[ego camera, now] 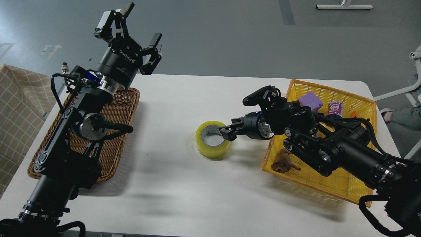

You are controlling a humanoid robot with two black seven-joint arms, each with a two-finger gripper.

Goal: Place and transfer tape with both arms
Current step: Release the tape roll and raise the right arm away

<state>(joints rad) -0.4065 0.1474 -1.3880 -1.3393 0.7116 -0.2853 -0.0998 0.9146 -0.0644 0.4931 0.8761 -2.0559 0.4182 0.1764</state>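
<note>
The tape (212, 148), a yellowish roll with a grey-white core, lies flat on the white table (184, 184) near its middle. My right gripper (225, 130) reaches in from the right. Its fingers are spread, one on each side of the roll's right rim, and it no longer lifts the roll. My left gripper (134, 26) is open and empty. It is raised high, pointing up and away, above the far end of the brown wicker basket (125, 108), well left of the tape.
A yellow plastic basket (329, 88) on the right holds a purple block (310, 100), a can (335, 108) and a brown toy (284, 163); my right arm lies over it. A checked cloth (19, 98) hangs off the left. A person's leg (399, 115) shows at the right edge.
</note>
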